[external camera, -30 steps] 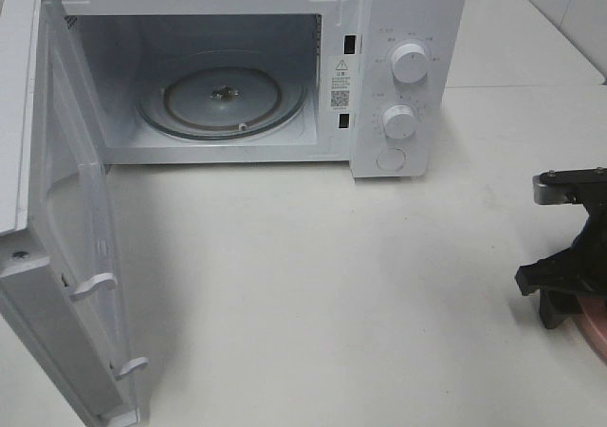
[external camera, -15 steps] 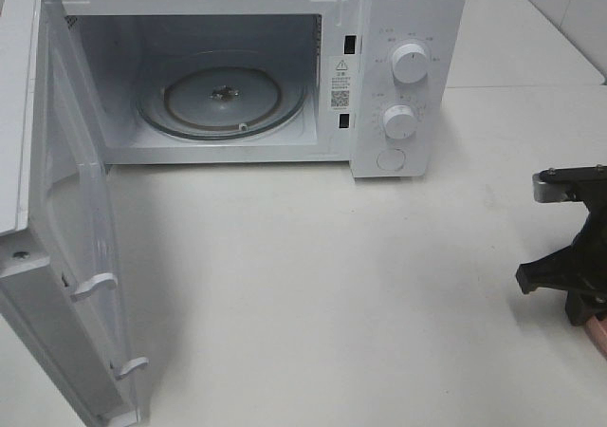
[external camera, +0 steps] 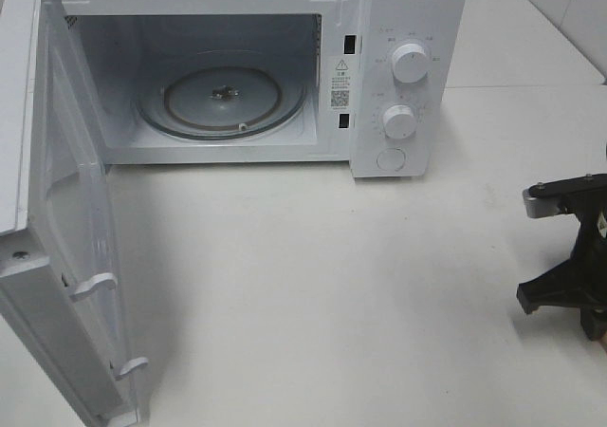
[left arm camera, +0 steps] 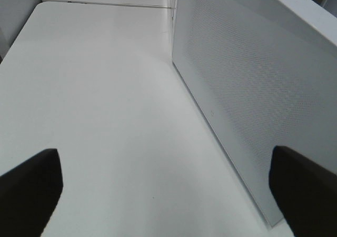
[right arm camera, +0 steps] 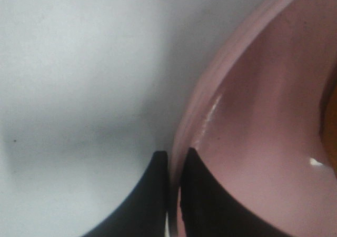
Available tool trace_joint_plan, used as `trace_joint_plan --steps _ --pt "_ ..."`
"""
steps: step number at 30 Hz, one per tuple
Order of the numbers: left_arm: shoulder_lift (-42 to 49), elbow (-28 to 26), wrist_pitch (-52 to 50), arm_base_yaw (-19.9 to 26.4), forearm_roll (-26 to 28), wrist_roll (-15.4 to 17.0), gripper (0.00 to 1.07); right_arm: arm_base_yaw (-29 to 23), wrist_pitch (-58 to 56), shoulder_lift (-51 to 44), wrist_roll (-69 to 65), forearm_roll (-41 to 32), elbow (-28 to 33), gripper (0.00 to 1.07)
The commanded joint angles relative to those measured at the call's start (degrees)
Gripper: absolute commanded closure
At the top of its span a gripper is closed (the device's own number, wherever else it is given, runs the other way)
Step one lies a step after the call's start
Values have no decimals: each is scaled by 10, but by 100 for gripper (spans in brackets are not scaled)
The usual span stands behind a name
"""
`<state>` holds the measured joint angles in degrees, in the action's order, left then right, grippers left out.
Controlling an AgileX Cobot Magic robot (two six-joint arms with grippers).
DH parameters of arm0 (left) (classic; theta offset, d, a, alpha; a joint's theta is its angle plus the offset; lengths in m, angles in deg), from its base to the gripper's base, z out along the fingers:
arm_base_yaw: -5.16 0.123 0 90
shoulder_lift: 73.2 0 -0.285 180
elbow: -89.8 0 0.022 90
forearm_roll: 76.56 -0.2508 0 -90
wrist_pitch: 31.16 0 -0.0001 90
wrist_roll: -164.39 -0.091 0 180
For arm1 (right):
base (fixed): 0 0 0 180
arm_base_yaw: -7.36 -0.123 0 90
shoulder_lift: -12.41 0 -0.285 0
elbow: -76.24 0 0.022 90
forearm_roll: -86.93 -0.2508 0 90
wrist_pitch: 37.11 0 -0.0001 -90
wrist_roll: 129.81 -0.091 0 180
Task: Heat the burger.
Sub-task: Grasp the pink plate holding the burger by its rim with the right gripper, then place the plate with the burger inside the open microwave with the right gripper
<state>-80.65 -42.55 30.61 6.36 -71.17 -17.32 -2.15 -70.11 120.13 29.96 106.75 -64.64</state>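
On the pink plate (right arm camera: 253,116), at the far right of the table (external camera: 332,285) and beyond the overhead view's edge, sits what I take to be the burger (right arm camera: 334,126): only a thin orange-brown sliver shows in the right wrist view, too little to be sure. The right end effector (right arm camera: 175,154) is pinched narrow on the plate's rim, one finger outside and one inside it, and this thin hold is the main hazard. With all the weight out beyond the fingers, the plate could sag or twist once it is lifted, and a tall, stacked burger could slide or topple off. The glossy rim may also slip out of the pinch if the right arm (external camera: 569,256) moves fast. The microwave (external camera: 408,28) stands well apart across the table, so the carry is long. Its opening is low, and a high or tilted plate could knock the frame before reaching the glass turntable (external camera: 223,100). The door (external camera: 66,256) hangs wide open. The left end effector (left arm camera: 164,158) is spread wide, holding nothing, beside a perforated white panel, and could bump it.
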Motion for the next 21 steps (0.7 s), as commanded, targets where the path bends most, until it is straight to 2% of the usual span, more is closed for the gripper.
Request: trace_joint_plan --steps 1,8,19,21 --pt "13 -1 -5 1 2 2 7 -12 -10 -2 -19 12 5 107" --pt "13 -1 -5 1 2 2 7 -72 -60 -46 -96 103 5 107" --pt "13 -1 -5 1 2 2 7 -126 -110 -46 -115 131 10 107" --pt "13 -1 -5 1 2 2 7 -156 -130 -46 -128 140 11 107"
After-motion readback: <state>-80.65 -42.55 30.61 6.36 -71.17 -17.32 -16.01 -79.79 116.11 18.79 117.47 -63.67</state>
